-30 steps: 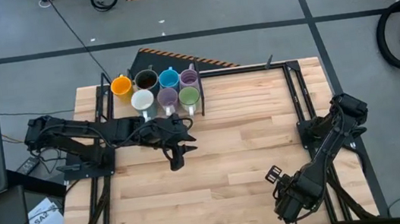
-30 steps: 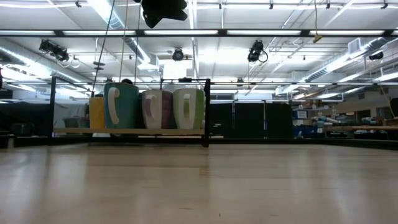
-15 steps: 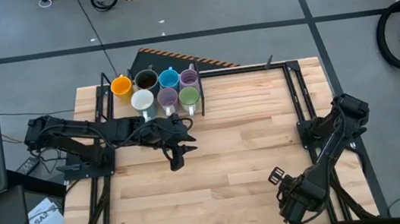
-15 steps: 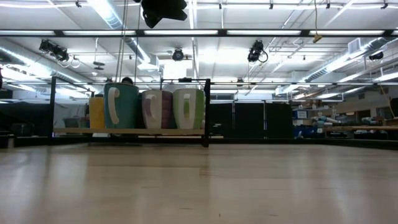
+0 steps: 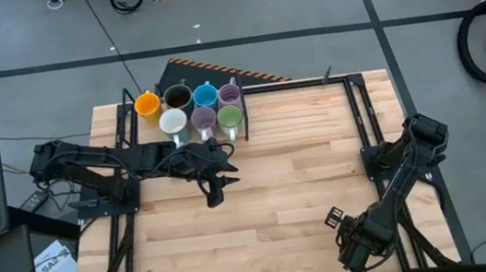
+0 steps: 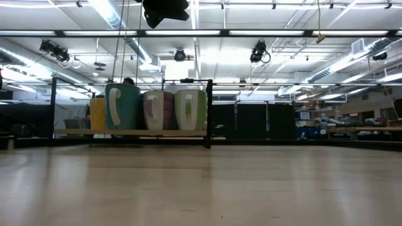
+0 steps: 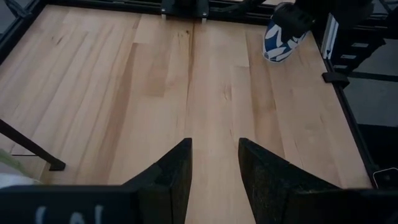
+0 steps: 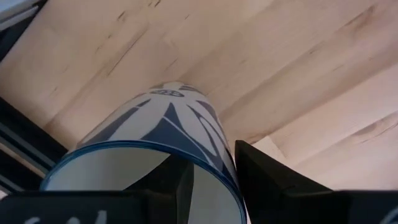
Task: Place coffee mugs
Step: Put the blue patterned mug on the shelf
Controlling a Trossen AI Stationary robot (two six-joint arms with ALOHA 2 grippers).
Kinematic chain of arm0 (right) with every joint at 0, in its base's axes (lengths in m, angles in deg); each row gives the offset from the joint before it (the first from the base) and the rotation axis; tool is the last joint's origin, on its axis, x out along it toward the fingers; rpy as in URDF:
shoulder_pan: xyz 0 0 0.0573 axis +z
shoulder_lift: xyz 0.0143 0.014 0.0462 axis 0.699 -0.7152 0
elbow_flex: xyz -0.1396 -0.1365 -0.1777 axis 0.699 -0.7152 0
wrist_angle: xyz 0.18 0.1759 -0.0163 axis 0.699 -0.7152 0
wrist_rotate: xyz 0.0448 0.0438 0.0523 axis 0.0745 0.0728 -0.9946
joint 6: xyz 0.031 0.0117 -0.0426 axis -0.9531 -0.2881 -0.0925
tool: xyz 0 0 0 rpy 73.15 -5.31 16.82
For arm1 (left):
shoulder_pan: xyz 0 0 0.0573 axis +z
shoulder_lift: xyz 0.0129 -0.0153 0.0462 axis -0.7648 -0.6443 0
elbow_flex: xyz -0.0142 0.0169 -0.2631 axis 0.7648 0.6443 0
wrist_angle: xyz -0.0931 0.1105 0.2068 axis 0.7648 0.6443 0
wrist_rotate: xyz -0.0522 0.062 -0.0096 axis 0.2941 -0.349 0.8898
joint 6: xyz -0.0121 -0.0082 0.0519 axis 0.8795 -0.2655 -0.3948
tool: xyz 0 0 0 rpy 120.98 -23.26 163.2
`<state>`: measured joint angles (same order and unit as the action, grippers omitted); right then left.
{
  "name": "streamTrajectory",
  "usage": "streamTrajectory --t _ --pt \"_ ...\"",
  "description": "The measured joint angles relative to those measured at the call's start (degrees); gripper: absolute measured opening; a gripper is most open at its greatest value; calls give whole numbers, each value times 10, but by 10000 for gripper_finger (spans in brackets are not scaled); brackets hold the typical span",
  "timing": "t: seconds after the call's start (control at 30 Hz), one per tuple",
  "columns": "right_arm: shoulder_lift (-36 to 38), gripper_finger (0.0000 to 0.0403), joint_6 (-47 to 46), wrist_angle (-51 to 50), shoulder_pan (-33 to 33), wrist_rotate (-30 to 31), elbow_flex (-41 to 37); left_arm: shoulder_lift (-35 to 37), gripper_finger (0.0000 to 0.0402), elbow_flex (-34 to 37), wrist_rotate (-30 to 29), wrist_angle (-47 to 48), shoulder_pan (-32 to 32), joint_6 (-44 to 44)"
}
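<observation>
Right gripper [image 8: 211, 186]: I see its fingers open astride the rim of a blue-and-white patterned mug [image 8: 168, 124].
Left gripper [image 7: 214, 171]: hovering mid-table, fingers apart, empty.
Rack mugs [image 5: 189, 108]: seven, grouped.

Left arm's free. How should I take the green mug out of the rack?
Probably grip the green mug by its rim from above, one jaw inside, on the side facing the open table: it stands upright, mouth up, with lilac mugs crowding two sides.
</observation>
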<state>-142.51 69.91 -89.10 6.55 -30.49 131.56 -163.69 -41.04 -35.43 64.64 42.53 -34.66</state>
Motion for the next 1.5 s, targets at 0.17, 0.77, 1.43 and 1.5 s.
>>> streamTrajectory --t 0.17,0.77,1.43,1.5 --pt "0 103 4 6 0 0 -2 0 137 0 0 0 0 7" --pt "0 43 -55 7 -51 -29 -3 0 137 0 0 0 0 17" --pt "0 36 -136 -28 -304 33 12 5 137 -28 0 132 4 30" --pt "1 35 -127 -21 -332 33 12 7 137 -34 -1 156 4 32"
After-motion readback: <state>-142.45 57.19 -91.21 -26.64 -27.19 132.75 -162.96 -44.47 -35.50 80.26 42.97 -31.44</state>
